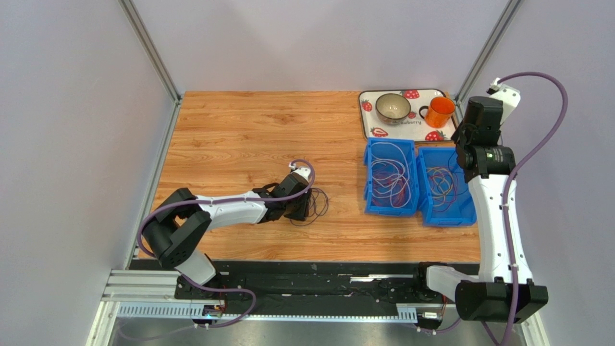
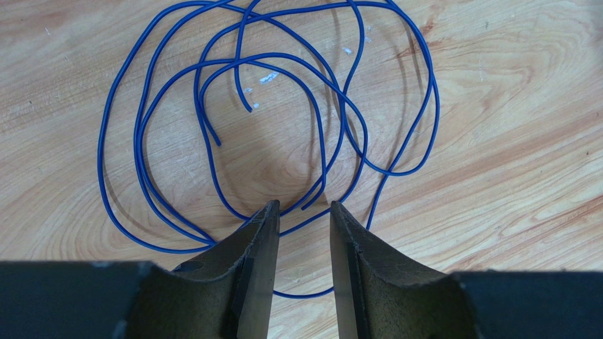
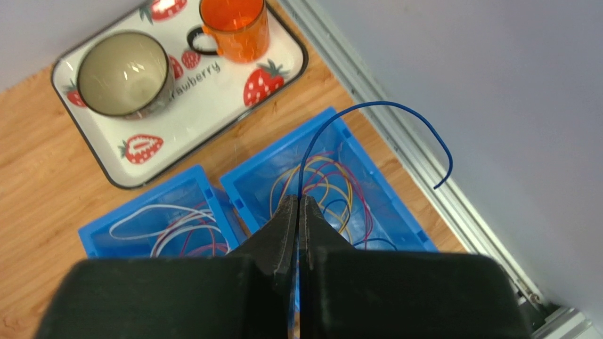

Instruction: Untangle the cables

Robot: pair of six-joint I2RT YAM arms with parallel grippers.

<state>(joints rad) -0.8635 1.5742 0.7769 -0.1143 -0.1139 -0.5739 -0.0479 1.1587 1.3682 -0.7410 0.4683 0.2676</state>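
Note:
A blue cable point(image 2: 436, 99) lies in loose loops on the wooden table, seen as a dark coil point(image 1: 315, 205) from above. My left gripper point(image 2: 303, 206) is open at the near edge of those loops, and one strand crosses the gap below the fingers without being pinched. My right gripper point(image 3: 298, 201) is shut on another blue cable point(image 3: 375, 106), whose free end arcs up and to the right. It hangs above the right blue bin point(image 3: 396, 205), which holds yellow, red and blue cables point(image 3: 332, 176). The left blue bin point(image 3: 92, 233) holds white and purple-red cables point(image 3: 163, 212).
Both bins point(image 1: 390, 209) point(image 1: 446, 220) stand side by side at the right of the table. Behind them is a strawberry tray point(image 1: 415, 131) with a bowl point(image 1: 393, 107) and an orange mug point(image 1: 439, 112). A metal frame rail point(image 3: 425, 183) runs along the table's right edge.

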